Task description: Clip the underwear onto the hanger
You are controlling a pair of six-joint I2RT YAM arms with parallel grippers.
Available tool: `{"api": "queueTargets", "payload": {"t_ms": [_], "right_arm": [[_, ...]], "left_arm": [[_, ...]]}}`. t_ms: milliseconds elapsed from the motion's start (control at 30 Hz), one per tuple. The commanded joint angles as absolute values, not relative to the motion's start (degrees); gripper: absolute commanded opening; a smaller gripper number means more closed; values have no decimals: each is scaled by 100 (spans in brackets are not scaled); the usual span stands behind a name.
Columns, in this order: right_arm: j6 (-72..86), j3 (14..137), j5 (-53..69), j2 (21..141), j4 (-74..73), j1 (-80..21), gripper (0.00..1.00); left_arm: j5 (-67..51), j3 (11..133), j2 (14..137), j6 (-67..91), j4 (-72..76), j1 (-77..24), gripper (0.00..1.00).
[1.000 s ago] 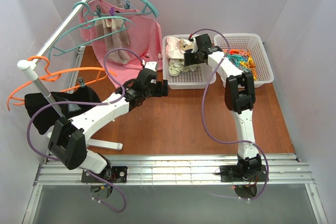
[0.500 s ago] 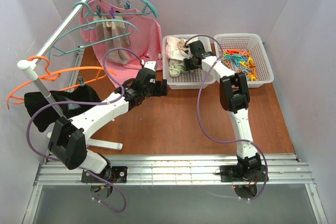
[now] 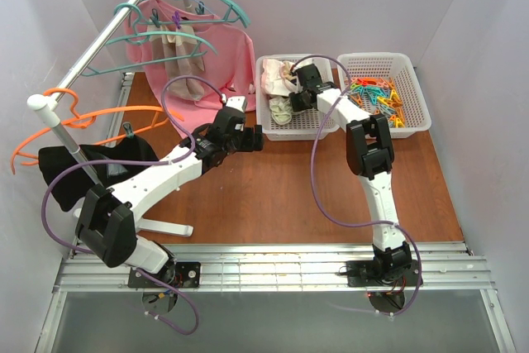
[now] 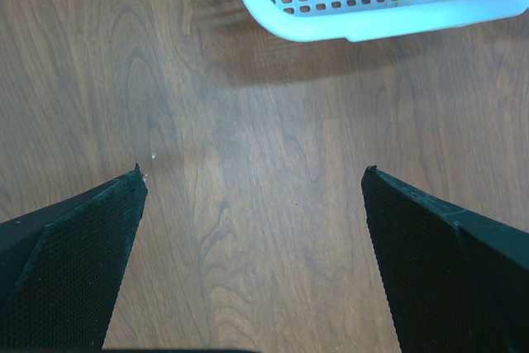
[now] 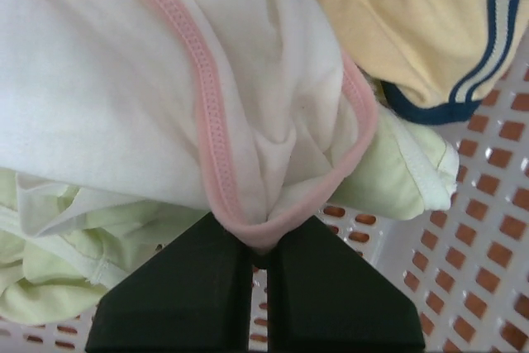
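left pincer [image 4: 252,175] wide open, low over counter [image 4: 248,80], near basket [image 4: 364,26] | right pincer [image 5: 260,245] clamped on pink-and-white underwear [image 5: 124,80] in basket | cream-yellow underwear [image 5: 66,287] partly under it | teal hanger [image 3: 165,34] on far rail [image 3: 91,45]

On the brown wooden tabletop [image 3: 281,188] two white perforated baskets stand side by side at the far right — the right basket [image 3: 388,131] holds a heap of coloured clothes pegs [image 3: 376,97], the left basket [image 3: 293,133] a pile of small garments, among them pink-edged white underwear [image 5: 124,80] and a yellow piece with navy stripes [image 5: 413,22]. At the far left a metal rail [image 3: 106,27] slants from near to far, with a pink garment [image 3: 231,55] and a beige cloth [image 3: 188,64] hanging towards its far end — an orange hanger [image 3: 107,117] and a black garment [image 3: 124,155] at its near end.
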State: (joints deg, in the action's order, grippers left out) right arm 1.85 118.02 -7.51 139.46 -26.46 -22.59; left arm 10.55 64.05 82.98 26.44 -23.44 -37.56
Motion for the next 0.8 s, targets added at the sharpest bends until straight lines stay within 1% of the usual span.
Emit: {"api": "queueTargets", "payload": {"t_ms": [0, 300, 433, 600, 767], "right_arm": [[88, 11672, -897, 13211, -2716, -2241, 1], [35, 11207, -571, 11840, -2944, -2250, 1], [105, 11066, -580, 11322, -3418, -2267, 1], [184, 10881, -510, 10767, -3665, -2303, 1], [264, 10872, -571, 10109, -4147, -2540, 1]], "left_arm": [[1160, 6258, 7937, 2681, -2338, -3718, 96], [1301, 5977, 7568, 2698, -2268, -3700, 95], [1283, 5941, 7497, 2716, -2285, -3691, 95], [1160, 5924, 7401, 2690, -2268, -3683, 95], [1125, 5871, 7234, 2611, -2276, -3691, 95]]}}
